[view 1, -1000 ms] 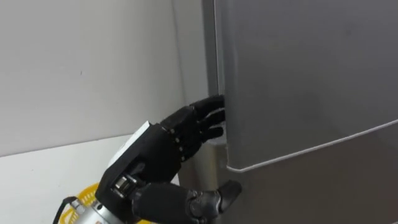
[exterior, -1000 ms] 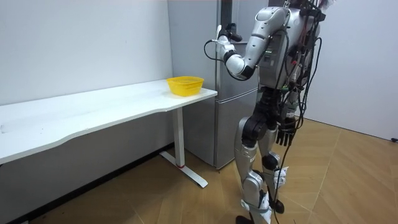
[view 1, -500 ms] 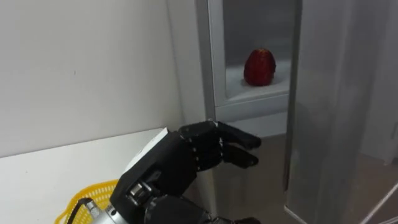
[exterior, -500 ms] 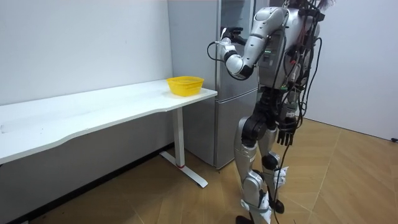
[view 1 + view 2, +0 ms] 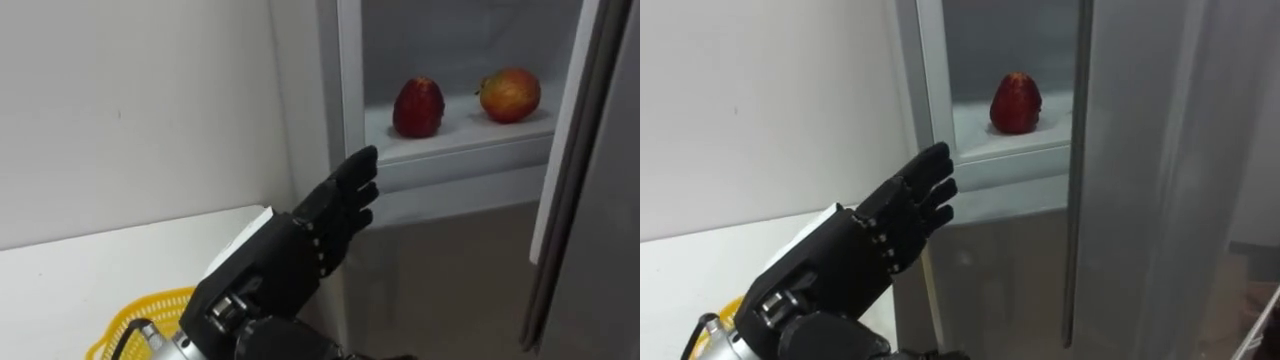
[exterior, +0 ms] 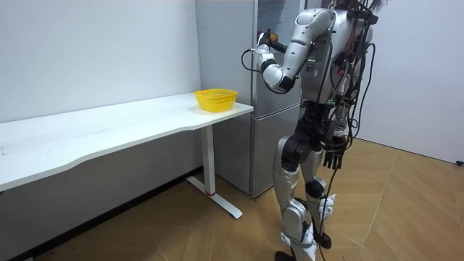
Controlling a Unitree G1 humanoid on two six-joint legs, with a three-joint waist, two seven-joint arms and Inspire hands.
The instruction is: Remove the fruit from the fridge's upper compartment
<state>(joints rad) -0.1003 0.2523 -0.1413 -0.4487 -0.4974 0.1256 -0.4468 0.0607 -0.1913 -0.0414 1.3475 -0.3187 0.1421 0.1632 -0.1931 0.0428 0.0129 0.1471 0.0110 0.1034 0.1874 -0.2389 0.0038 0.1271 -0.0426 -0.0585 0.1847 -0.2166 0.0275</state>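
Two fruits sit on the white shelf (image 5: 460, 137) of the upper fridge compartment in front of you: a dark red fruit (image 5: 418, 107) toward the robot's left and a red-and-yellow apple (image 5: 510, 94) to its right, a little apart from each other. Neither is held. Your left hand (image 5: 300, 245) is raised before the compartment's left frame, fingers straight and close together, pointing up toward the shelf, with nothing in it and not touching either fruit. The upper door (image 5: 590, 200) stands swung open at the right of the eye views. Below the hand you have a yellow basket (image 5: 130, 325) on the white table (image 5: 70, 280) next to the fridge (image 6: 264, 123). In the room view the robot stands upright facing the fridge, and your right hand (image 6: 333, 155) hangs down at its side.
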